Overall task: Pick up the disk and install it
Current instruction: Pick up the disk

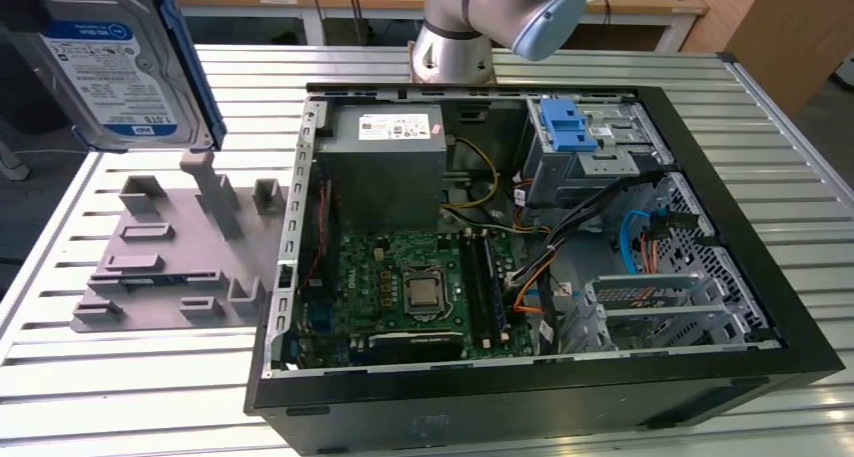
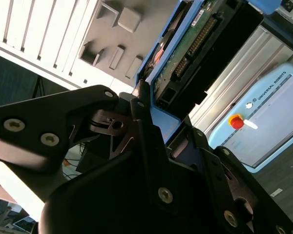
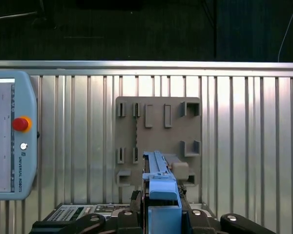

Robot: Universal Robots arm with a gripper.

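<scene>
Ribbed metal table [image 1: 134, 387], benches behind. Disk [image 1: 123, 67] held aloft, upright, label showing, above grey fixture plate [image 1: 167, 267] near table's edge at exterior view's left. Gripper [image 2: 165, 112] clamped on blue carrier [image 3: 161, 187]. Open computer case [image 1: 534, 407] mid-table; arm [image 1: 461, 37] rising at far edge behind it.

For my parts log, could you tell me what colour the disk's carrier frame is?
Blue; the carrier frame shows best in the first wrist view.

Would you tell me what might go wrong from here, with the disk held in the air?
1. The gripper pinches the disk by one end only, so it may tilt or slip.
2. Loose cables lie beside the drive bay and might snag it.
</scene>
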